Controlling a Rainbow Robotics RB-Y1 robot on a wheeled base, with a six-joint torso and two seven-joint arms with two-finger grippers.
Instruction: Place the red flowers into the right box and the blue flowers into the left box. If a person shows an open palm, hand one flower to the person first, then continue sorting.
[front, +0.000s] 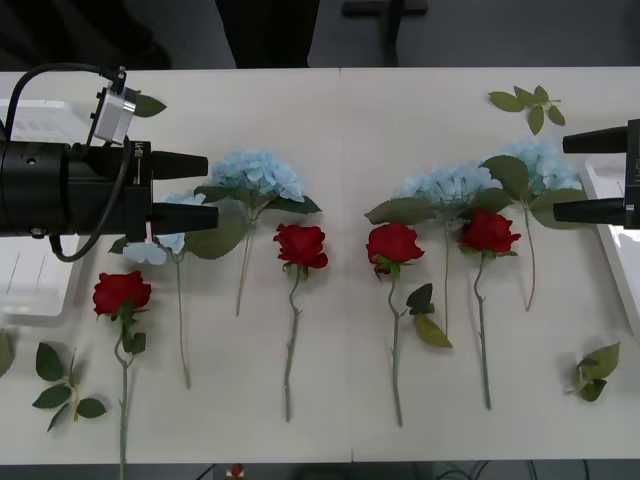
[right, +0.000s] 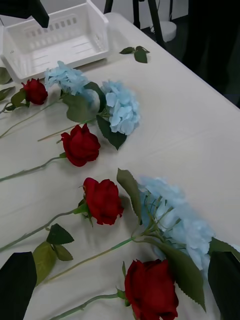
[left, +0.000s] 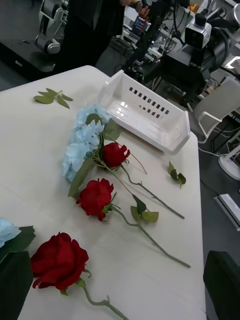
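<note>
Four red flowers and four blue flowers laid out in a row on the table, blooms toward the far edge, stems toward the robot. Taking the rose at mid-table as landmark: two more roses to its right, one rose lower and well to its left, a hydrangea just up and left of it, another further left, two more to the right behind the right-hand roses. Left gripper out over the table left of that rose, black fingers spread wide, nothing between them, tips just above the leftmost hydrangea. Right gripper far to the right of the rose, fingers likewise wide apart and empty, beside the rightmost hydrangea. Left box at the table's left edge behind the left arm, right box at the right edge; both without flowers. Loose leaf sprigs scattered near the table corners
</note>
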